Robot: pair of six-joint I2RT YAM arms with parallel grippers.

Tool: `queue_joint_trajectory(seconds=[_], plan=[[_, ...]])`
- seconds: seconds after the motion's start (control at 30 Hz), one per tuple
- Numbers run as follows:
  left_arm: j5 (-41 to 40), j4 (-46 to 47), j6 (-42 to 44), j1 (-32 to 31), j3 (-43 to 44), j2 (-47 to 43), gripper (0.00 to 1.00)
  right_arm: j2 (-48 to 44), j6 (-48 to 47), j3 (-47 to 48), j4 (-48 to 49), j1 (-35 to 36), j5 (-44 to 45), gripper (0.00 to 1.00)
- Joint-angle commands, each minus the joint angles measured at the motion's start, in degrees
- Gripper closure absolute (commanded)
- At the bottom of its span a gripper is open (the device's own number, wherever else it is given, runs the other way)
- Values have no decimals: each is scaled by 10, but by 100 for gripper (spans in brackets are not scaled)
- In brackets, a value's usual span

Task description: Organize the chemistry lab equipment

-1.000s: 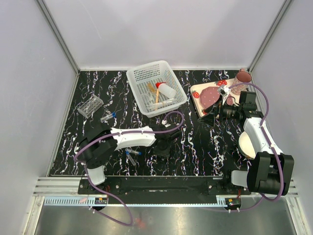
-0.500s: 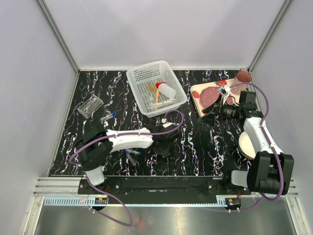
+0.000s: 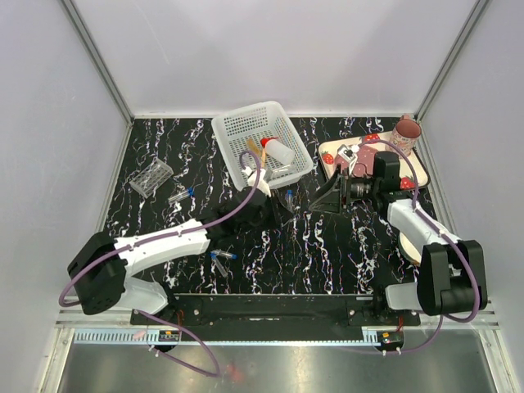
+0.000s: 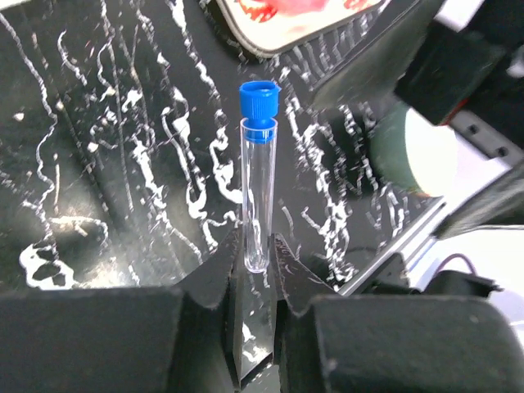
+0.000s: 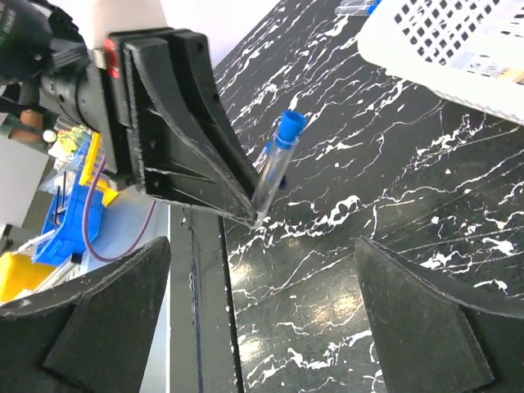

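Note:
My left gripper (image 3: 281, 200) is shut on the bottom end of a clear tube with a blue cap (image 4: 259, 164) and holds it above the table; the tube also shows in the right wrist view (image 5: 277, 168). My right gripper (image 3: 325, 198) is open and empty, facing the tube from the right with a gap between them; its jaws stand wide apart in the right wrist view (image 5: 262, 241). At least three more blue-capped tubes lie at the left (image 3: 182, 194) and near the front (image 3: 221, 256). The clear rack (image 3: 151, 176) stands at the far left. The red-capped bottle (image 3: 277, 150) and orange sticks (image 3: 255, 155) lie in the white basket (image 3: 237, 123). I see no funnel.
The strawberry-print tray (image 3: 413, 164) with a pink plate lies at the back right, with the pink mug (image 3: 407, 128) on its far corner. A cream bowl (image 3: 412, 243) sits partly under my right arm. The basket's corner shows in the right wrist view (image 5: 458, 41).
My left arm has swung from the front middle of the table towards the back and now holds a tube up. My right gripper has moved left, off the tray, towards it.

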Motion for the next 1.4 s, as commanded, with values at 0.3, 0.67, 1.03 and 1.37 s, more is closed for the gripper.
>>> queue_joint_trajectory(seconds=[0.3, 0.67, 1.03, 1.37], plan=[[28, 227, -44, 13, -5, 8, 95, 56, 298, -28, 246, 34, 60, 19], [47, 243, -56, 12, -1, 33, 95, 73, 385, -34, 335, 35, 36, 44], [49, 266, -65, 12, -4, 38, 95, 84, 378, -26, 329, 64, 24, 63], [49, 257, -54, 13, -18, 10, 71, 68, 286, -8, 255, 69, 15, 86]])
